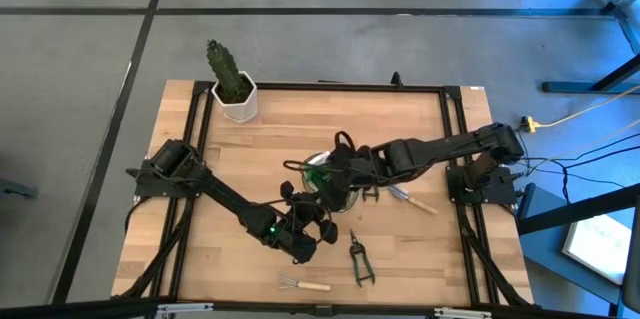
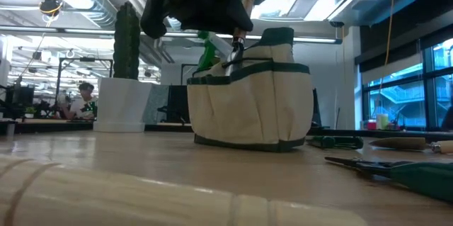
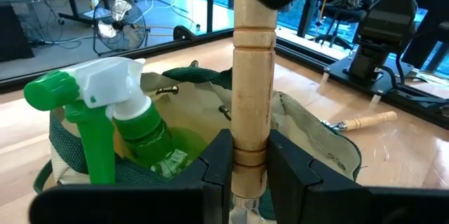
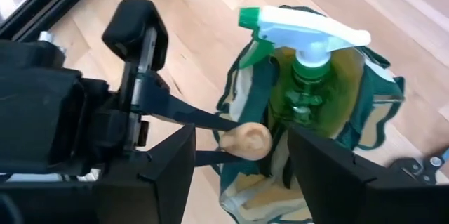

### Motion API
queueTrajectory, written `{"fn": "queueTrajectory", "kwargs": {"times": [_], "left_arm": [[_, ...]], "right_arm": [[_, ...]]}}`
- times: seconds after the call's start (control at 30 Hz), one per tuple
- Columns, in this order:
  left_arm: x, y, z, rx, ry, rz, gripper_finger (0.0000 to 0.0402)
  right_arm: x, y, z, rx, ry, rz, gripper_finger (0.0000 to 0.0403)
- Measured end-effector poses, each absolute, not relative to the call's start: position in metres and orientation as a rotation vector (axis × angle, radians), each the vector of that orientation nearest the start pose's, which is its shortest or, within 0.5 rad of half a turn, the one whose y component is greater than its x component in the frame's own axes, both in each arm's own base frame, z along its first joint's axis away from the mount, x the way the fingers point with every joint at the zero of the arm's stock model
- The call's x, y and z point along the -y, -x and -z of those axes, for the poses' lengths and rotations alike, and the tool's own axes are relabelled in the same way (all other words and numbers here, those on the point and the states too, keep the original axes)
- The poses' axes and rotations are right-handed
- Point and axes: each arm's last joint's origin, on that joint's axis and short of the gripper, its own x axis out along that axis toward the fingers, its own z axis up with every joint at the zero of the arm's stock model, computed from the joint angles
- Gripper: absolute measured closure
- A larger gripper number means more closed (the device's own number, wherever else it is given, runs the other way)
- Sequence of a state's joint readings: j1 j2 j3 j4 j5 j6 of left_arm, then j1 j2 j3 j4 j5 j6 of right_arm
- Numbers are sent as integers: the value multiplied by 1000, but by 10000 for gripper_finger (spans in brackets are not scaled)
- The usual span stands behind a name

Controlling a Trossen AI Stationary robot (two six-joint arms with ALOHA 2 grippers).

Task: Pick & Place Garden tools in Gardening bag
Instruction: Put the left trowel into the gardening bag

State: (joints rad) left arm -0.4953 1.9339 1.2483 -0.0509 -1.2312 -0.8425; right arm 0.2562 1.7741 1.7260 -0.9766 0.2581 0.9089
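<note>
Table of pale wooden planks in a black frame, both dark arms met near its middle. The soft cream fabric gardening bag with dark green trim stood upright there, open-mouthed. Inside it – a green spray bottle with a white trigger head, nozzle rising above the rim.

Left gripper was clenched on a turned pale wooden tool handle, which stood upright between its two dark fingers, over the bag's mouth. The metal end of that tool was hidden, so which tool it was could not be told. Right gripper hung over the bag from the other side, jaws spread wide and grasping nothing – the rounded butt of the same handle sat in the gap between its fingers, apart from both.

Elsewhere on the table:
- dark pruning shears, lying flat near the front edge, right of the left gripper
- small wire rake with a wooden handle, nearest the front edge
- wooden-handled trowel, right of the bag, under the right arm
- green cactus in a white hexagonal pot, at the far left corner, well apart from the rest

A person sat at a desk in the room behind.
</note>
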Motion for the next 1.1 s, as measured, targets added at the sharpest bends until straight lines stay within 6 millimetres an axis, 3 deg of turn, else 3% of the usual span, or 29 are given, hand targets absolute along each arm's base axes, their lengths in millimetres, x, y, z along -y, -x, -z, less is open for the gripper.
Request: {"fn": "queueTrajectory", "kwargs": {"times": [0.4,1.1], "left_arm": [[166,-364,-190,-158,220,-830,349],[166,-364,-190,-165,206,-825,349]], "right_arm": [[-86,-358,-327,-932,-574,457,222],[-86,-367,-318,-930,-600,457,224]]}}
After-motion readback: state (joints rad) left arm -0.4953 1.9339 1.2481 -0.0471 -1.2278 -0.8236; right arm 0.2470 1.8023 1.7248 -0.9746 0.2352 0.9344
